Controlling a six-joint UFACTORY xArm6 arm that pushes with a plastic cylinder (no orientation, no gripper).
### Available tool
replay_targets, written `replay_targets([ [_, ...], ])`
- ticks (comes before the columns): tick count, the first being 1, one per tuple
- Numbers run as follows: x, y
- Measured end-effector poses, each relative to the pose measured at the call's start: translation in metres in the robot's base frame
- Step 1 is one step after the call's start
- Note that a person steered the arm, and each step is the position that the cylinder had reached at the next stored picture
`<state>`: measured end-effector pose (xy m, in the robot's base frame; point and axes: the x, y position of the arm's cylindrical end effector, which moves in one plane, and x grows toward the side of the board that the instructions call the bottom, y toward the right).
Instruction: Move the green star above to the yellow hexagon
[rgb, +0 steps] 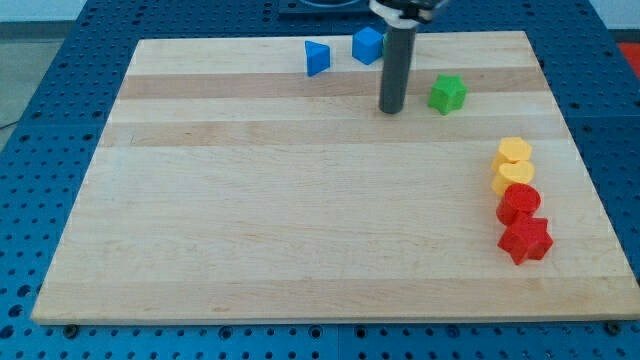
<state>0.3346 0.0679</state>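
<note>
1. Your green star (447, 93) sits just to the view's right of my tip (391, 110) — apart, not touching.
2. The yellow hexagon (514, 151) lies lower right, beside another yellow block (512, 177).
3. My tip is a bare rod — it holds nothing.

The tool (392, 108) is cut off by the view's top edge, so only its lower dark length shows; the arm above it stays out of sight. Just to the tool's left at the view's top, the blue cube (367, 45) has its right side just clear of the rod. Well away toward the view's lower right, two yellow blocks (513, 165) overlap so closely that their shapes cannot be told apart; the lower one partly covers the upper. Below them, the red round block (519, 203) touches the red star (525, 240), its lower edge hidden behind the star.
</note>
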Motion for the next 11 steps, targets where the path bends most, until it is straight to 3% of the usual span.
replay_targets([
  [1,-0.036,0.013],
  [2,-0.037,0.077],
  [3,0.009,0.140],
  [4,0.029,0.152],
  [5,0.000,0.135],
  [7,-0.004,0.061],
  [11,0.036,0.140],
])
